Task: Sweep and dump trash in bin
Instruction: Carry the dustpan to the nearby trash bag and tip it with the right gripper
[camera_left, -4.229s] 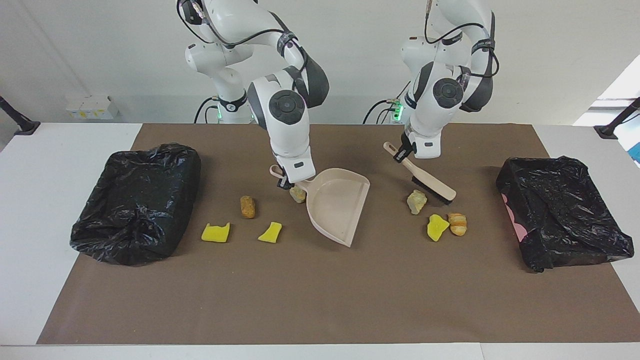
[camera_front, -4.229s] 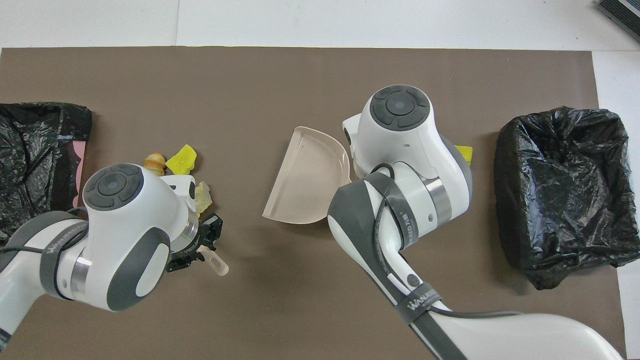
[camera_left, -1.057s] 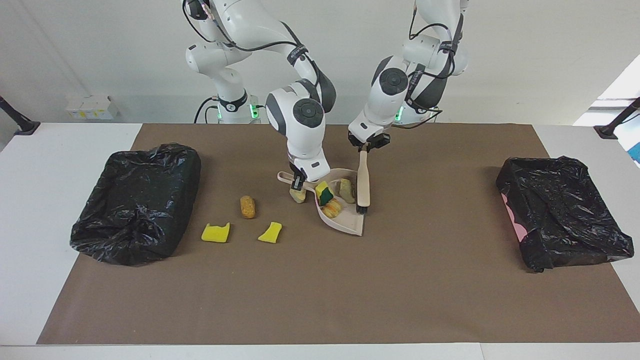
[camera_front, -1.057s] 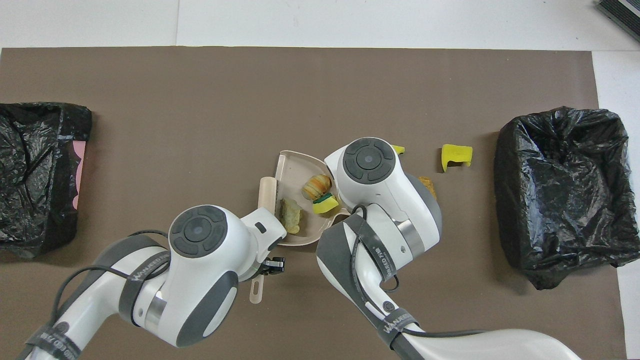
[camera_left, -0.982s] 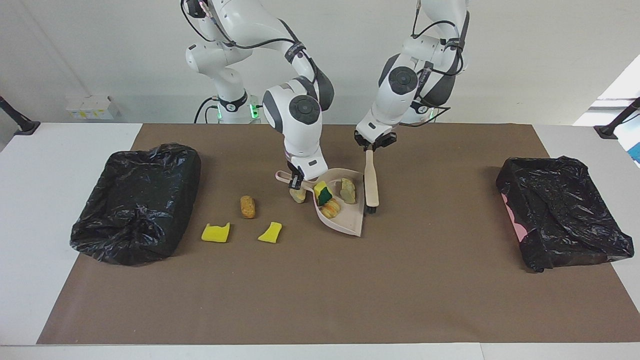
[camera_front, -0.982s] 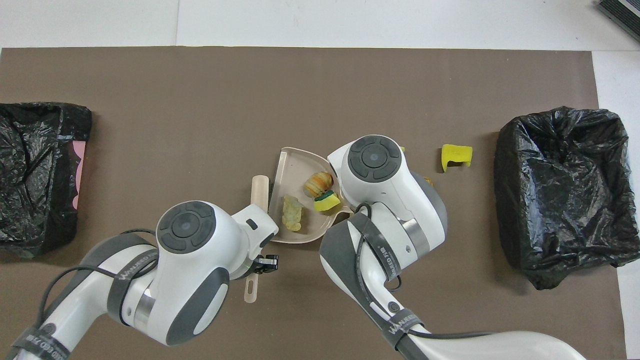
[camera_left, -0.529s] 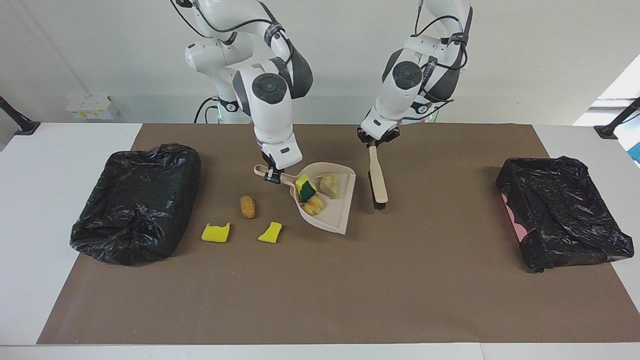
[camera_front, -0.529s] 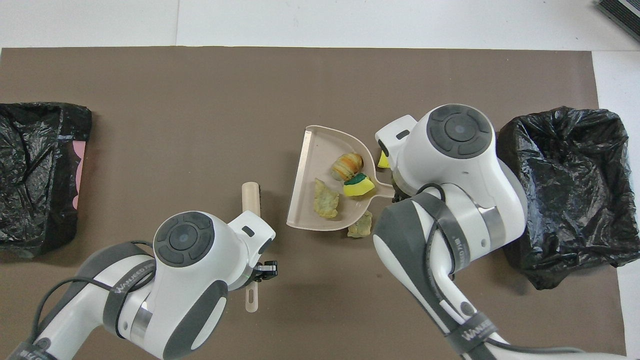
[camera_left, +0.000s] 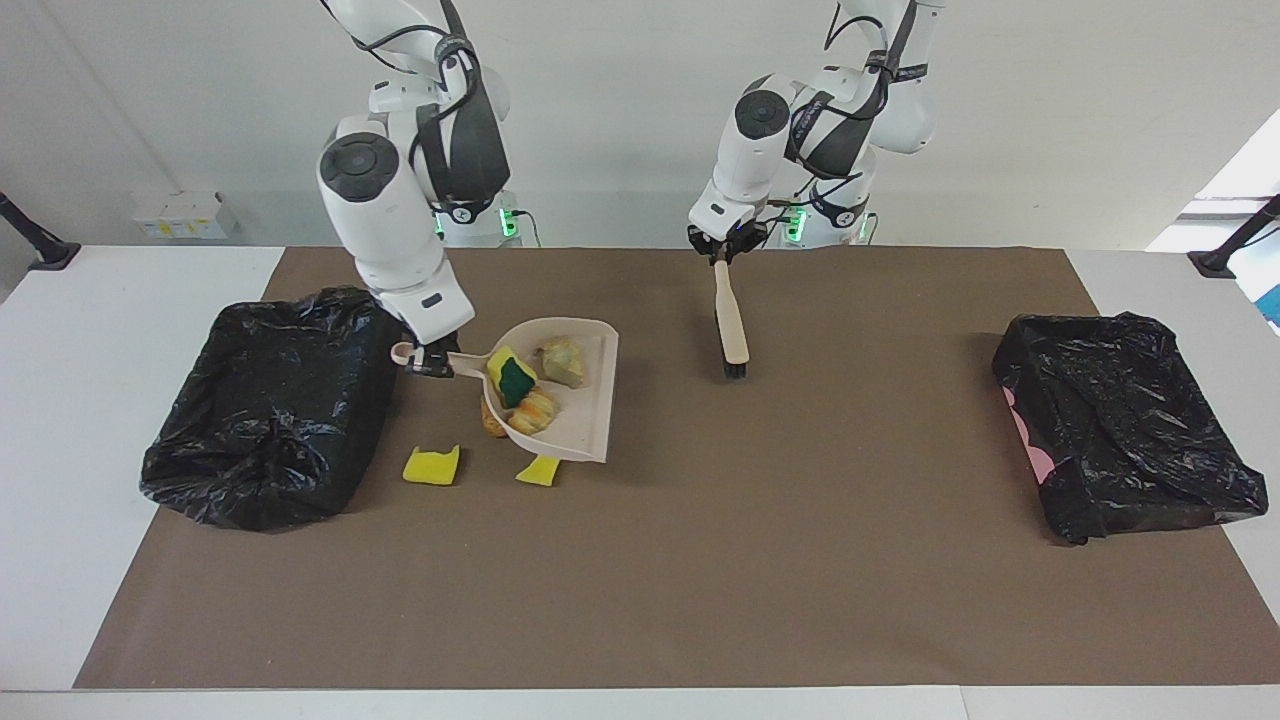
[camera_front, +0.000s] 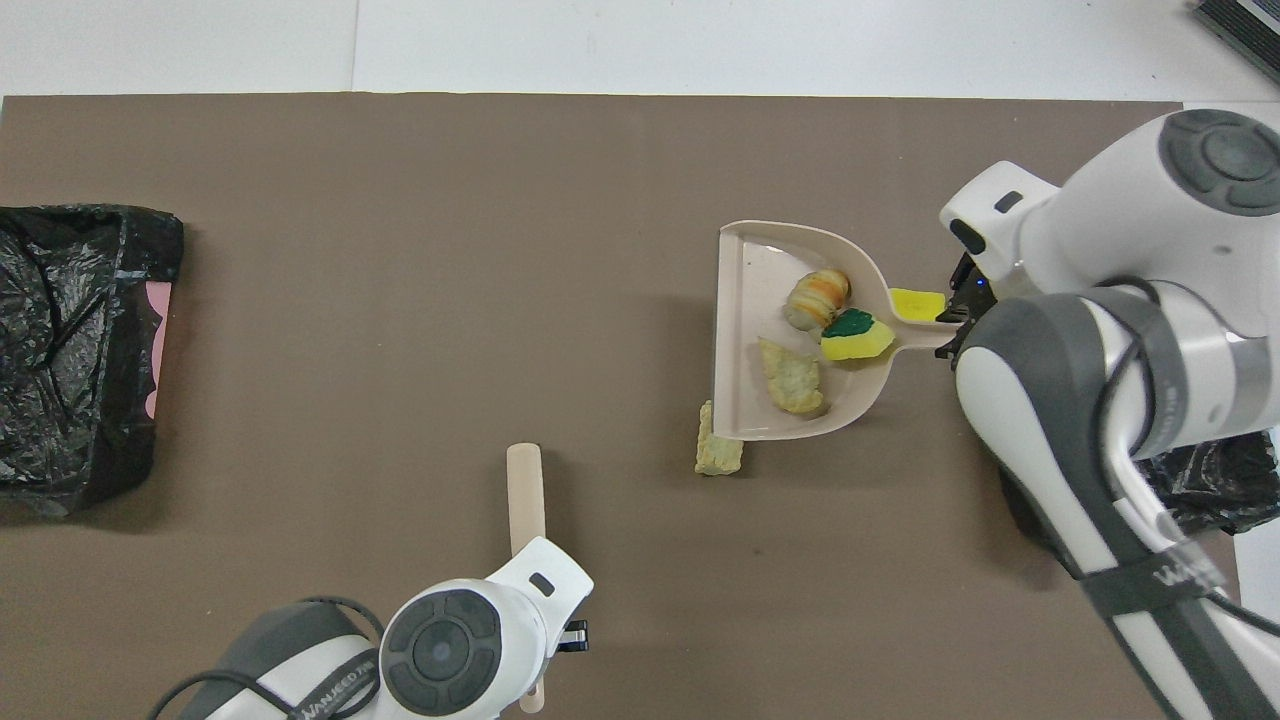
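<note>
Right hand (camera_left: 428, 366) gripping loaded dustpan (camera_left: 575, 425), carrying toward bin (camera_left: 270, 400); left hand (camera_left: 724, 252) holding brush (camera_left: 731, 325); next: tipping over bin.

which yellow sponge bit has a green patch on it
The yellow sponge chunk lying in the dustpan; the yellow bits on the mat show no green.

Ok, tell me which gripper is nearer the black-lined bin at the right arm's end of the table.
Right. The right gripper holds the beige dustpan's handle beside that bin; the left gripper holds the beige brush mid-table.
</note>
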